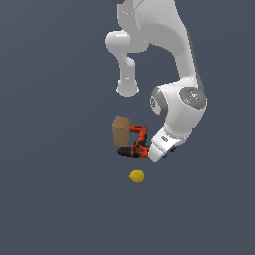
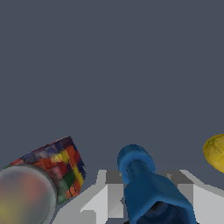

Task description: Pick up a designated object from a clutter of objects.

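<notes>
The designated object (image 2: 139,177), a small bright blue bolt-like piece with a wider end, lies between my gripper's (image 2: 146,186) two grey fingers (image 2: 113,192), which press on both of its sides. In the exterior view only a blue speck of the designated object (image 1: 166,154) shows under the white hand, where my gripper (image 1: 167,152) is low by the floor. The rest of the clutter of objects is close by: the orange-and-black drill (image 1: 138,145), the tan box (image 1: 120,130), the yellow lemon (image 1: 137,176) and the multicoloured silver-topped can (image 2: 52,170).
The can lies right beside one finger in the wrist view, and the lemon (image 2: 215,152) sits just past the other finger. The drill touches the hand's side on the exterior view's left. The white arm (image 1: 164,60) rises behind the clutter.
</notes>
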`<state>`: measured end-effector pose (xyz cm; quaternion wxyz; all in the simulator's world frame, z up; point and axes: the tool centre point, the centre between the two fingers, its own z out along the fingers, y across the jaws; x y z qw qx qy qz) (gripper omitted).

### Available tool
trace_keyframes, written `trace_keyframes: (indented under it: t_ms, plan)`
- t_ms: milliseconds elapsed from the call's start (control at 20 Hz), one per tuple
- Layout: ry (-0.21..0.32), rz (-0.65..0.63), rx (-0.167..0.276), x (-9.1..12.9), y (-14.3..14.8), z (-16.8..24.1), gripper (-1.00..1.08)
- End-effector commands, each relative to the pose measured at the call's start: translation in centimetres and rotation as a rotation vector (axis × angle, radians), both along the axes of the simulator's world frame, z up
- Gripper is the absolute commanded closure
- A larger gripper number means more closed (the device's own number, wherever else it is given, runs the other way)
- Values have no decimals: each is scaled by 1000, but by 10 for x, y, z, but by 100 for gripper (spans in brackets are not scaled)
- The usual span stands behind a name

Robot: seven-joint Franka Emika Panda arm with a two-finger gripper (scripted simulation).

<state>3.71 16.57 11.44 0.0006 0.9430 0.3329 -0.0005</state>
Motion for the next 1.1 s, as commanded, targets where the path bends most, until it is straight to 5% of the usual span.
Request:
trace_keyframes:
  t_ms: [0,1050]
  plan:
    - [-1,-1,0,-7,-19,18,108]
    - [-1,0,6,-66,-194,187,108]
